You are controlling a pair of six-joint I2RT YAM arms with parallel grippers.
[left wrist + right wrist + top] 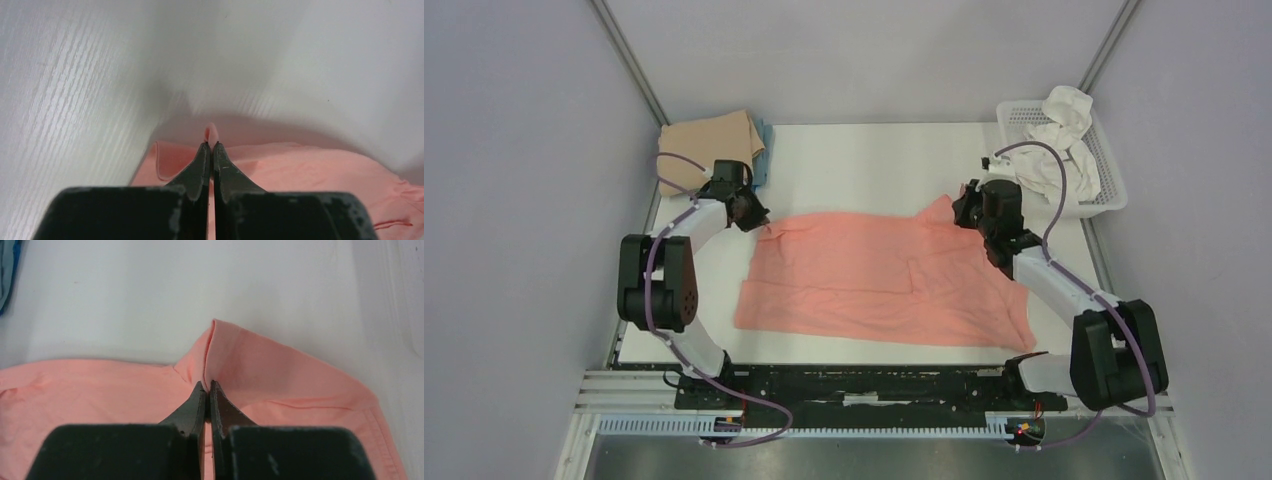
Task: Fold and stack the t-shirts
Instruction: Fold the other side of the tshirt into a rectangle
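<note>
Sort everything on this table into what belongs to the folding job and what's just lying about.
Job: salmon-pink t-shirt, pinched along its far edge by the left gripper and right gripper; tan t-shirt; blue t-shirt showing at its edge.
Lying about: white mesh basket; white cloth piled in it.

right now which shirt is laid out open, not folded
The salmon-pink t-shirt, spread out centrally; the tan t-shirt sits folded far left, the blue t-shirt mostly hidden under it.

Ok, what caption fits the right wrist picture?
Right claw pinching a fold of the pink t-shirt on the table.
</note>
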